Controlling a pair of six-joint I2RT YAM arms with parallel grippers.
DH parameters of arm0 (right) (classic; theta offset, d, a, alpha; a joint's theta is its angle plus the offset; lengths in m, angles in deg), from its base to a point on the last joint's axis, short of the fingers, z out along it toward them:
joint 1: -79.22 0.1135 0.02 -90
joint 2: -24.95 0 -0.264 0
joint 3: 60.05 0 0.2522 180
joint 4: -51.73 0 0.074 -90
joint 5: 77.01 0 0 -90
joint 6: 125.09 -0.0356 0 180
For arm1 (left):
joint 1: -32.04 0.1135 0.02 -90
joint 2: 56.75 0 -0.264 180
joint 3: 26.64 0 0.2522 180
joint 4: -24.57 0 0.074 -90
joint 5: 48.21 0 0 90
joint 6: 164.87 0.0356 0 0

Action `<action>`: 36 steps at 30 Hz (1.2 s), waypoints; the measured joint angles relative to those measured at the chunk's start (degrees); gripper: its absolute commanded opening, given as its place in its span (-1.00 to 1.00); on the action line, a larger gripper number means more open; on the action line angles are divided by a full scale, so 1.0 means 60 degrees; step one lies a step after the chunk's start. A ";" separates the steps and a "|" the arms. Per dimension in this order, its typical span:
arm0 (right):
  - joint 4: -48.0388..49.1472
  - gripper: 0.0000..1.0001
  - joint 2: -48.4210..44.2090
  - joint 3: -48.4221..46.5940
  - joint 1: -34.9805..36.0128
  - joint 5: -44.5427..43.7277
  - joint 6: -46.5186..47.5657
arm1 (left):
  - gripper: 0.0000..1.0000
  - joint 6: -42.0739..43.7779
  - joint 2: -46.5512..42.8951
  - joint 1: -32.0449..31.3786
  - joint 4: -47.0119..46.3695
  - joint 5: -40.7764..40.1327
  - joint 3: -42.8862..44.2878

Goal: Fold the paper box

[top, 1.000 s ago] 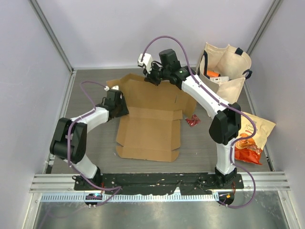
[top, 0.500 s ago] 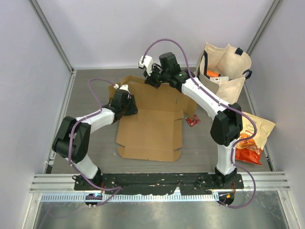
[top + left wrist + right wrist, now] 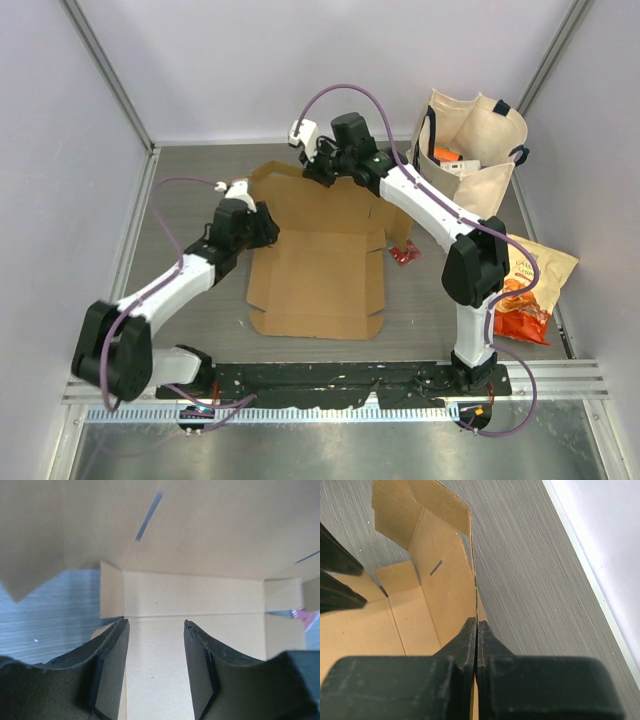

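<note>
So the left hand just slid up to the paper box, fingers spread — right hand still pinching the back flap up. Left side next, probably.

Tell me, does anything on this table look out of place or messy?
A small red scrap lies loose on the table just right of the paper box, and an orange snack bag lies slumped at the table's right edge. Neither seems part of folding; the box itself looks undamaged.
</note>
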 measured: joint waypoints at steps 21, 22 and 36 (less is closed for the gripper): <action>-0.0120 -0.97 0.0000 -0.0007 0.0124 0.0080 0.0186 | 0.07 0.1464 -0.0499 0.0262 0.0251 -0.1461 0.2994; -0.0127 -0.97 0.0000 -0.0007 0.0131 0.0066 0.0186 | -0.17 0.1530 -0.0251 0.0262 0.0397 -0.1475 0.3220; -0.0135 -0.98 0.0000 -0.0007 0.0328 -0.0412 0.0171 | 0.50 -0.0393 -0.0044 0.0299 0.0794 -0.0627 0.2634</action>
